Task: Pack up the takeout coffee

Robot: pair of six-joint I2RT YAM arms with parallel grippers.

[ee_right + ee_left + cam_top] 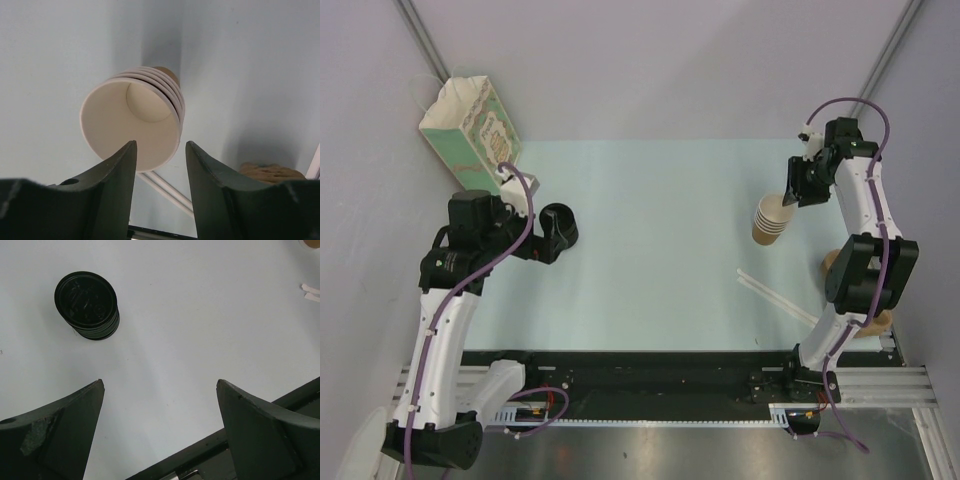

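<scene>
The left fingers [65, 430] are seen spread wide above the pale bench [650, 200], with nothing held between them. A low stack of black lids [87, 305] stands on the bench in the upper left of the left wrist view, ahead of those fingers and apart from them. In the top view the same stack is found at left of centre, just beside the end of the left arm.

The right fingers [100, 200] are held apart over a stack of lidless tan cups [132, 122], whose white inside is turned towards the wrist camera. The near rim of the top cup is framed by the gap between them; whether the rim is touched cannot be told. In the top view this stack stands at the right of the bench, directly under the right arm's end.

A green patterned paper bag [470, 125] stands open in the upper left corner of the top view. Thin white sticks [770, 295] lie on the bench at lower right.

The takeout coffee cannot be made out with certainty. Only a tan object [832, 262] is seen at the right, largely hidden behind the right arm, and no lid can be seen on it.
</scene>
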